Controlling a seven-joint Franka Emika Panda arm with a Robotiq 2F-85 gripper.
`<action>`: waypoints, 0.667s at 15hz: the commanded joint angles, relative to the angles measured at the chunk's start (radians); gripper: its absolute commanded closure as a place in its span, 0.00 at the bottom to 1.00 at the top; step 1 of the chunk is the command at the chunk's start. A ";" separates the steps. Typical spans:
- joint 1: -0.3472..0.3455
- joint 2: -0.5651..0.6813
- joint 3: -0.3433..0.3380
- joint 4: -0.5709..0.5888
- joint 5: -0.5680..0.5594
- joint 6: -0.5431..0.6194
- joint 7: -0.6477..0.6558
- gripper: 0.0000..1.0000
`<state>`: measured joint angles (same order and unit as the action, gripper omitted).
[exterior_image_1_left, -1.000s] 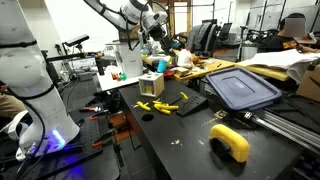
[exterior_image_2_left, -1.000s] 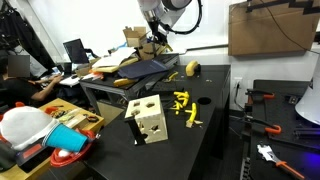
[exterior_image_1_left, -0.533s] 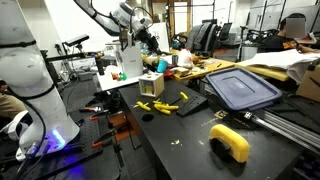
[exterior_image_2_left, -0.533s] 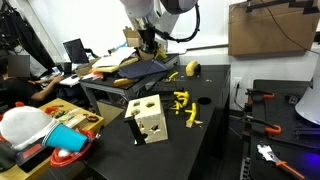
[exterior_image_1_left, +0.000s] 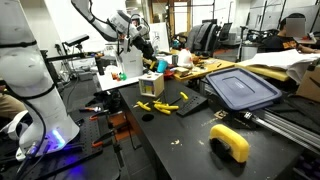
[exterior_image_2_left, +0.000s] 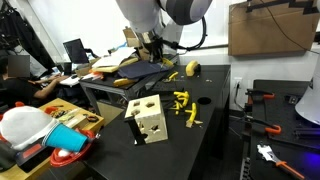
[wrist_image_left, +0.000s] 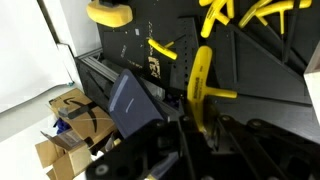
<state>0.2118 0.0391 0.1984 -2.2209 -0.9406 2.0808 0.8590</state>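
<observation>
The yellow T-handled hex key (wrist_image_left: 200, 80) is clamped between the fingers of the pincer (wrist_image_left: 203, 128), which is raised clear of the black tabletop (exterior_image_2_left: 175, 152). Off to one side of the pincer stands a pale wooden block with holes (exterior_image_2_left: 147, 118). Loose yellow T-handled hex keys (exterior_image_2_left: 183, 105) lie beside that block.

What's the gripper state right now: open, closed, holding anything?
Gripper: closed, holding a yellow T-shaped piece.
</observation>
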 joint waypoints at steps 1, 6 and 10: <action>0.011 0.027 0.008 -0.025 -0.017 -0.002 -0.022 0.96; 0.039 0.076 0.019 0.004 -0.003 0.003 -0.018 0.96; 0.053 0.106 0.024 0.040 -0.012 0.006 0.007 0.96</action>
<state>0.2562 0.1269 0.2208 -2.2160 -0.9427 2.0842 0.8538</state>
